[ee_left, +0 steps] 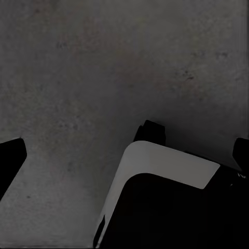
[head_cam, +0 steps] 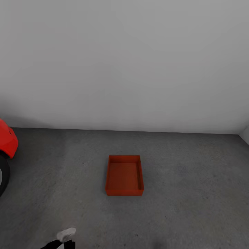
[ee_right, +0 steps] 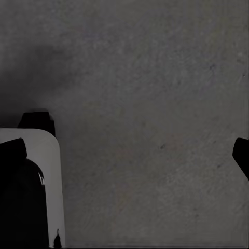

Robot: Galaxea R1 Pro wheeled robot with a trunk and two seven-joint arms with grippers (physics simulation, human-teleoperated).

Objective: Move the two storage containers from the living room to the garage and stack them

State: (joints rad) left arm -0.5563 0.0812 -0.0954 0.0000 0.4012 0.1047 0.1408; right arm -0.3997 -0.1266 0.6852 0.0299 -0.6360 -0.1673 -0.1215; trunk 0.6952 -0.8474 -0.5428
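Observation:
One orange-red lidless storage container (head_cam: 124,175) sits upright on the dark grey garage floor (head_cam: 190,180), a short way out from the pale grey wall, with nothing inside it. In the left wrist view my left gripper (ee_left: 127,152) is open, its dark fingertips (ee_left: 11,154) far apart over bare concrete. In the right wrist view my right gripper (ee_right: 127,153) is open too, with a fingertip (ee_right: 241,154) at the frame edge and nothing between the fingers. Both grippers are away from the container.
A red car (head_cam: 6,141) with a dark wheel stands at the left edge. The wall (head_cam: 124,69) runs across the back, with a corner at the far right. A piece of my left arm (head_cam: 65,238) shows at the bottom. My white-and-black base (ee_left: 166,202) sits under the wrists.

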